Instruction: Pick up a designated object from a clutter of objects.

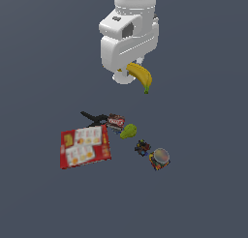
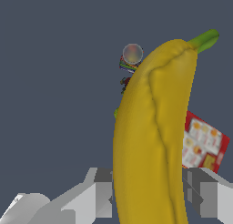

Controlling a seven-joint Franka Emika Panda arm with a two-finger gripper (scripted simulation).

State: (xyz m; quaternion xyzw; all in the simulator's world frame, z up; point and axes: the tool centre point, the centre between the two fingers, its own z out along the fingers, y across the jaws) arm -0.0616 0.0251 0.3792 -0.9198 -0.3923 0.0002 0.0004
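Even, soft simulator light with no cast shadows or glare; both renders are low-resolution, small items below the pincer (image 1: pixel 127 77) blurry.

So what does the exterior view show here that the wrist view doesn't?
Only the exterior view shows the black clamp-like tool, the dark red can and the white arm. Only the wrist view shows the grey fingers flanking the curved yellow banana. Both show that banana lifted clear, the flat red printed box and the round tin.
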